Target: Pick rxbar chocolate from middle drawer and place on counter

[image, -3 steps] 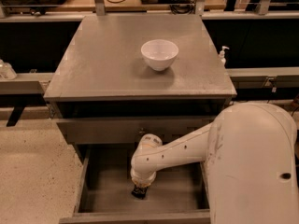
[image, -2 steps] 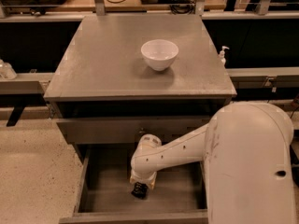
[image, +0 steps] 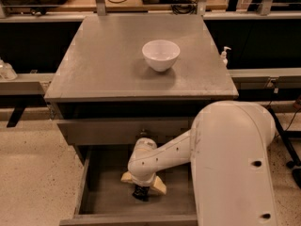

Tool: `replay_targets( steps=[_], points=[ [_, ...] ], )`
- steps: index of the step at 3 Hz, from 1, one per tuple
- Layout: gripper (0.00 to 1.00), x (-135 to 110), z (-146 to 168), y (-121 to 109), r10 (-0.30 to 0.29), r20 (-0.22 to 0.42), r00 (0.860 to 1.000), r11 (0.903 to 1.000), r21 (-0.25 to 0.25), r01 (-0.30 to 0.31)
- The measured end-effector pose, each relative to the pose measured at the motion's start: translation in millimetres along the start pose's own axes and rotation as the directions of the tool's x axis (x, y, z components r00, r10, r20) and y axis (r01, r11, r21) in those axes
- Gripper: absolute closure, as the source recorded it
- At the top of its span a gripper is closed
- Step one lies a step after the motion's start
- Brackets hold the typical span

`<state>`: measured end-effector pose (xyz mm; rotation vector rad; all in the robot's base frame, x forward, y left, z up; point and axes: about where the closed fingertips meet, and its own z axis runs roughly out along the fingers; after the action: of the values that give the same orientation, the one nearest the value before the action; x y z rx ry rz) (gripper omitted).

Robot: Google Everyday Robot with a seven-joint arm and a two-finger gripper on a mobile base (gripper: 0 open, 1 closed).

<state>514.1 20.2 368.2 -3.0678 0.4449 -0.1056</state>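
Note:
The middle drawer [image: 94, 192] is pulled open at the bottom of the cabinet. My white arm reaches down into it. My gripper [image: 141, 188] is low over the drawer floor, its pale fingers [image: 159, 184] spread to either side. A small dark thing between them, which I take for the rxbar chocolate [image: 140, 193], lies on the drawer floor, mostly hidden by the wrist. The counter [image: 103, 65] is the flat grey top above.
A white bowl [image: 161, 54] stands on the counter right of centre. The shut top drawer front [image: 94, 130] hangs just above the open drawer. A small white pump bottle [image: 225, 55] stands behind the counter's right edge. My arm's big white housing [image: 230, 168] fills the lower right.
The pale fingers now show spread on both sides of the dark thing; before, only a dark tip showed under the wrist. The arm's big white housing has shifted left; the gripper has barely moved.

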Motion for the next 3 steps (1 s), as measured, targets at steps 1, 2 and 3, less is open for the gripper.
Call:
replay_targets(
  steps=[1,2,3],
  points=[
    [0.00,1.7,10.7,4.6,0.020,0.004,1.000,0.9996,-0.020,-0.020],
    [0.00,2.1,13.5,8.0,0.033,0.007,0.999,0.9992,-0.024,-0.033],
    [0.00,0.6,20.5,7.6,0.036,0.021,0.999,0.9987,-0.036,-0.036]
  ],
)
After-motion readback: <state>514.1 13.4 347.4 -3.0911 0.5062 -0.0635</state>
